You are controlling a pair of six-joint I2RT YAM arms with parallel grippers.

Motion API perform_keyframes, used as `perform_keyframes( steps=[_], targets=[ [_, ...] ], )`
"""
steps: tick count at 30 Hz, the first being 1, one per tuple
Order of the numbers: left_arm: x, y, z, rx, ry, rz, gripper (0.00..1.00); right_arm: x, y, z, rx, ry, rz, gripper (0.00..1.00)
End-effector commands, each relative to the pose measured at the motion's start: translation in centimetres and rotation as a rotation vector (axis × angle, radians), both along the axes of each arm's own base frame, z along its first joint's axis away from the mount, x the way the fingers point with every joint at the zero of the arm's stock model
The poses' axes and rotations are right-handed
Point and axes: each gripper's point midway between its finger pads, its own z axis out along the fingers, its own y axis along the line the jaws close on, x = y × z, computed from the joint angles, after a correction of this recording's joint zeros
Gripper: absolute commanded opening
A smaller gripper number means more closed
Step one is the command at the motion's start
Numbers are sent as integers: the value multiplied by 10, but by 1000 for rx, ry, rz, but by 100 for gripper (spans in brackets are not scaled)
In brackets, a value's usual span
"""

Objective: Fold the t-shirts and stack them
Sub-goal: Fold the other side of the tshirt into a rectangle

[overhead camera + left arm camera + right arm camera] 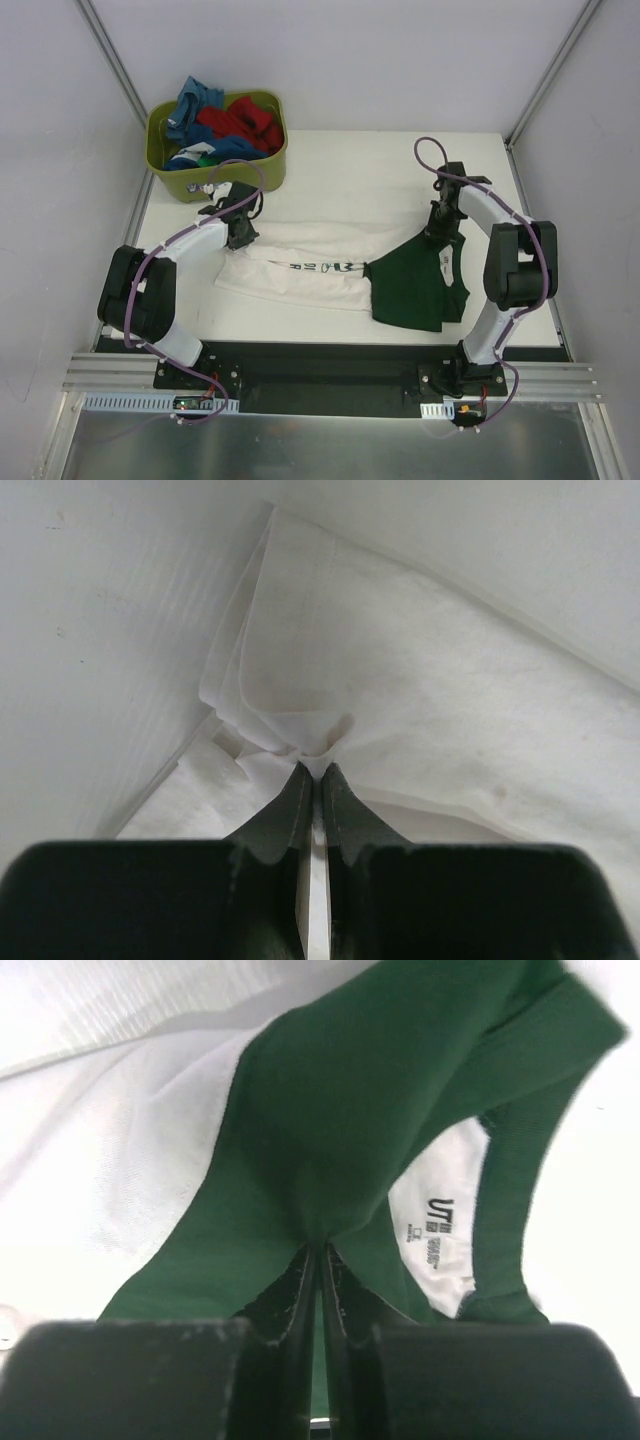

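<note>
**A:** Entry one, overhead view?
**B:** Cream t-shirt (300,272), stretched across mid-table, dark green end toward 3 o'clock. Left gripper (240,236) at its 9 o'clock end, right gripper (441,236) on the green part. Spare shirts (228,125) heaped in the olive tub (215,178), 11 o'clock.
**A:** Left wrist view?
**B:** Jaws clamped on a pinched gather of cream cloth.
**A:** Right wrist view?
**B:** Jaws closed on green fabric, neck label (440,1228) just beside, at 3 o'clock.
**A:** Handling note?
**B:** Probably mid-fold. Carry both pinches level and in step, with the cloth taut, so the crease lands straight.
**A:** Clearance?
**B:** Bare table (350,170) toward 12 o'clock. The tub sits near the left arm. The table edge at 6 o'clock is close to the shirt.
</note>
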Motion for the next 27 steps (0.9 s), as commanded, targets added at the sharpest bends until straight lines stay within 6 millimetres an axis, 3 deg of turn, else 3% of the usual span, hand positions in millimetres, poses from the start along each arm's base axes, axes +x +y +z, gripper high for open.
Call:
perform_keyframes(
  steps=[1, 4, 7, 10, 13, 16, 17, 19, 20, 21, 22, 23, 24, 25, 27],
  targets=[
    [11, 14, 16, 35, -48, 25, 0, 22, -17, 39, -74, -94, -66, 6],
    [10, 19, 13, 42, -40, 38, 0, 18, -32, 57, -156, -79, -100, 6],
    [11, 20, 10, 39, -30, 40, 0, 17, -38, 62, -186, -59, -103, 11],
    [11, 20, 7, 35, -19, 39, 0, 21, -35, 56, -174, -34, -76, 11],
    [13, 19, 5, 33, -12, 37, 0, 38, -30, 47, -154, -56, -48, 12],
    [14, 17, 2, 35, 2, 28, 0, 45, -28, 39, -145, -44, -38, 24],
    [15, 17, 1, 33, 4, 26, 5, 46, -25, 39, -134, -49, -35, 33],
    [13, 16, 1, 33, 16, 18, 32, 42, -18, 35, -97, -63, -30, 51],
    [12, 16, 2, 31, 13, 17, 47, 39, -17, 42, -84, -89, -36, 78],
    [10, 15, 4, 23, 14, 15, 68, 29, -16, 38, -79, -74, -39, 91],
    [8, 15, 6, 16, 9, 14, 75, 24, -16, 39, -76, -82, -41, 97],
    [5, 14, 14, 2, -10, 8, 83, 20, -15, 53, -69, -127, -53, 97],
    [3, 9, 18, -25, -18, -7, 90, 6, -15, 48, -70, -111, -52, 97],
    [2, 6, 31, -52, -54, -20, 97, 3, -14, 64, -57, -174, -57, 97],
    [-6, -3, 41, -80, -80, -53, 99, -9, -10, 69, -38, -195, -63, 97]
  ],
)
